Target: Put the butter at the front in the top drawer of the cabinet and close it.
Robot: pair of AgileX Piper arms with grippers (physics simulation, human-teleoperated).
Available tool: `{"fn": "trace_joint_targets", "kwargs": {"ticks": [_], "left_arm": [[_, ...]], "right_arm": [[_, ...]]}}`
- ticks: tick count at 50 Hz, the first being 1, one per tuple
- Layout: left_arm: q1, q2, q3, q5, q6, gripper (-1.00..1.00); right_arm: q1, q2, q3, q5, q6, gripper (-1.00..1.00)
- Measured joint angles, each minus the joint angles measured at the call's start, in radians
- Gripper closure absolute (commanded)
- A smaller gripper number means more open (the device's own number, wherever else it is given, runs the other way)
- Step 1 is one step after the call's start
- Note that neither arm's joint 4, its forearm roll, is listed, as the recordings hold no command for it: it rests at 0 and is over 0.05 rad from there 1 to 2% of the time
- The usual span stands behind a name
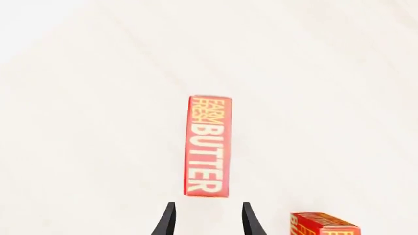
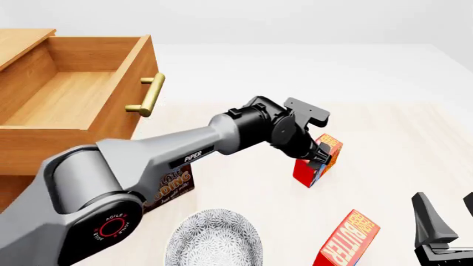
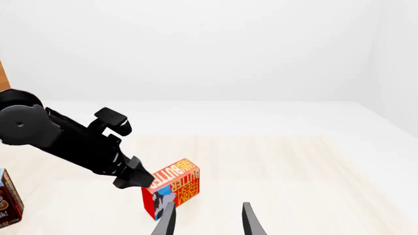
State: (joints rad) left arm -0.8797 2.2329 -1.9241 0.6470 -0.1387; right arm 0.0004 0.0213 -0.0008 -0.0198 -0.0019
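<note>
Two look-alike red butter cartons lie on the table. The front butter (image 2: 347,239) lies near the table's front edge; in the left wrist view (image 1: 208,146) it sits ahead of the fingers. The rear carton (image 2: 319,160) lies beside my left gripper (image 2: 322,156), which is open and empty; that carton also shows in the wrist views (image 1: 323,226) (image 3: 173,193). My right gripper (image 2: 446,200) is open and empty, to the right of the front butter. The top drawer (image 2: 140,83) of the cabinet (image 2: 22,40) stands pulled open, with nothing seen inside.
A brown chocolate pudding box (image 2: 174,185) sits partly under my left arm. A patterned grey plate (image 2: 214,244) lies at the front, left of the front butter. The drawer's brass handle (image 2: 148,95) juts toward the table's middle.
</note>
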Motion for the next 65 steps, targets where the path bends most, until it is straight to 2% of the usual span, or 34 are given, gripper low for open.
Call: {"fn": "trace_joint_targets", "kwargs": {"ticks": [20, 54, 65], "left_arm": [[0.012, 0.099, -0.113, 0.042, -0.001, -1.0], [-0.007, 0.182, -0.15, 0.022, -0.029, -1.0], [-0.005, 0.22, -0.19, 0.037, -0.025, -1.0]], "right_arm": [[0.0, 0.0, 0.0, 0.0, 0.0, -1.0], [0.0, 0.0, 0.0, 0.0, 0.0, -1.0], [0.0, 0.0, 0.0, 0.0, 0.0, -1.0]]}}
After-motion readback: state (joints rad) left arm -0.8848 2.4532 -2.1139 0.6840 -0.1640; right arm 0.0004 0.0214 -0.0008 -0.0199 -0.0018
